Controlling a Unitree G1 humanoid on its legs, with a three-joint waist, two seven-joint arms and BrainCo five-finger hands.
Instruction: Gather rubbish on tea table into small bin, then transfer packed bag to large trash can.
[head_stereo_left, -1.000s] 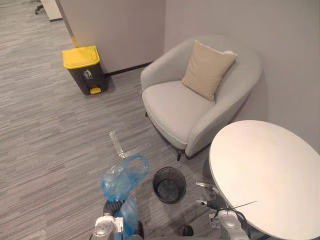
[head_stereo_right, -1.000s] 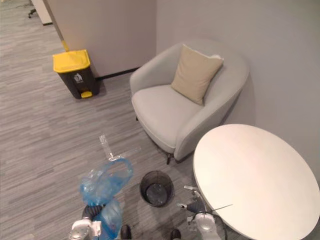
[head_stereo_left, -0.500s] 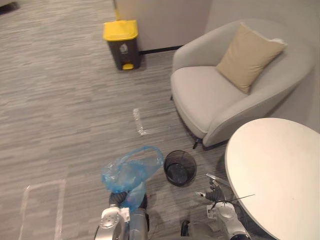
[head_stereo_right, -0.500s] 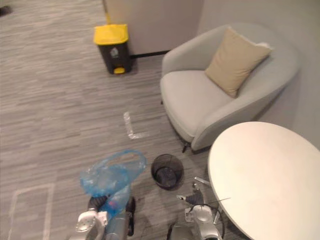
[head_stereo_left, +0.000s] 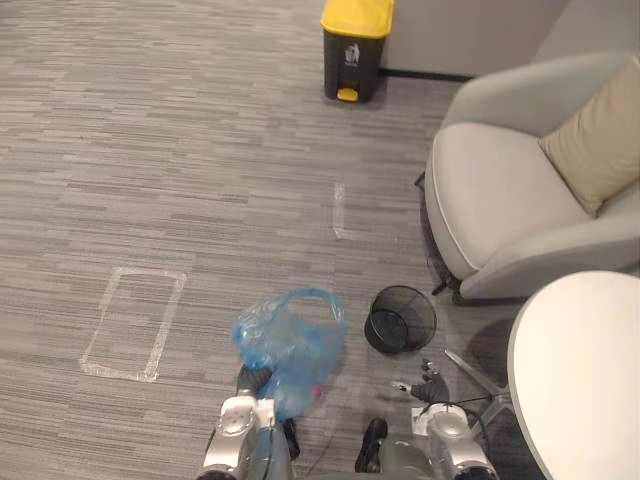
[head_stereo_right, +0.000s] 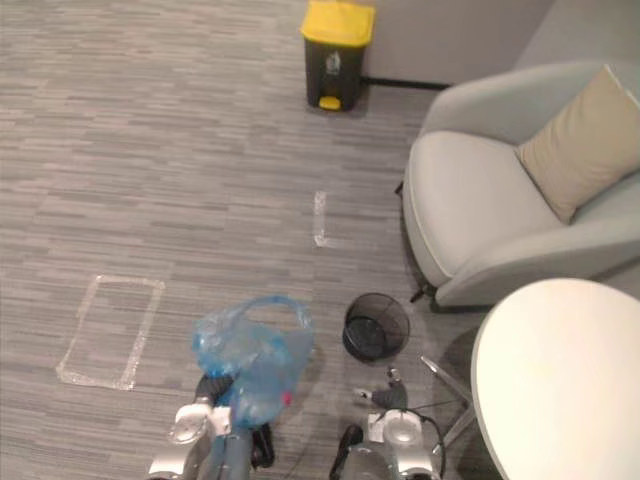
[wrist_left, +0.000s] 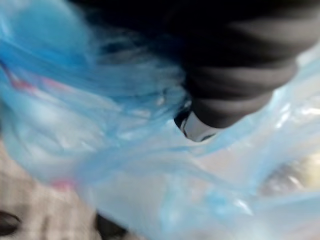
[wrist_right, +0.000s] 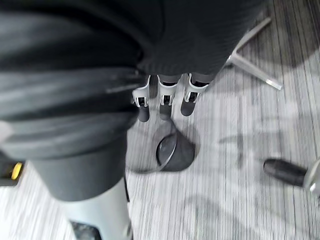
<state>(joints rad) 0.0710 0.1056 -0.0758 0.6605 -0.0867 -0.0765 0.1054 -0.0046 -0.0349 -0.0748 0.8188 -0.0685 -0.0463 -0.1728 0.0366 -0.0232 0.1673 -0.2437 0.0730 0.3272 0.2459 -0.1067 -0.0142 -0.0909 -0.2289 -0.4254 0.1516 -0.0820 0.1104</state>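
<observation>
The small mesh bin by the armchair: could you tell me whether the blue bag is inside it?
No, the blue bag is at the left hand, beside and apart from the mesh bin.

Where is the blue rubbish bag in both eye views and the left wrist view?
Left eye view: blue bag low centre, left of the small black bin.
Right eye view: low, left of centre, bin on its right.
Left wrist view: wrapped round the left hand.
Landmark: the bin.

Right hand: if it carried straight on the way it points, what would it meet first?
Probably the carpet: the right hand hangs with fingers aimed floorward. The small black bin stands ahead of it, but depth is unclear.
</observation>
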